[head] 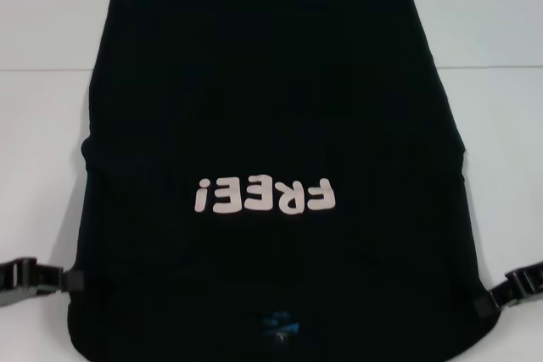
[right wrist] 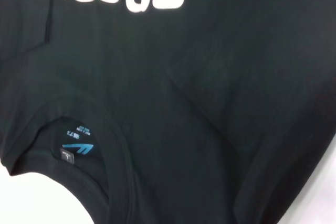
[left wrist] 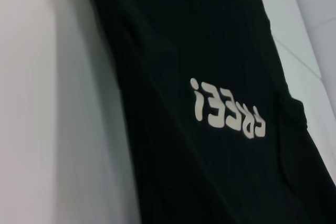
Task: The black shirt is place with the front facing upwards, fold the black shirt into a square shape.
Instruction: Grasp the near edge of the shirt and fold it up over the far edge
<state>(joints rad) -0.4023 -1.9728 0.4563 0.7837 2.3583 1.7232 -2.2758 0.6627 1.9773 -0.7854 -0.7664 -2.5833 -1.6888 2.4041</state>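
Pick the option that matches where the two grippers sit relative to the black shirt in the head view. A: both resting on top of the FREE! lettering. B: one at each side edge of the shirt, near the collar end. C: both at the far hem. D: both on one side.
B: the left gripper and right gripper flank the black shirt at its near side edges.

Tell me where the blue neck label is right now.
In the head view the blue neck label sits at the near, bottom-centre edge of the black shirt, just below the "FREE!" lettering, midway between the left hand and right hand.
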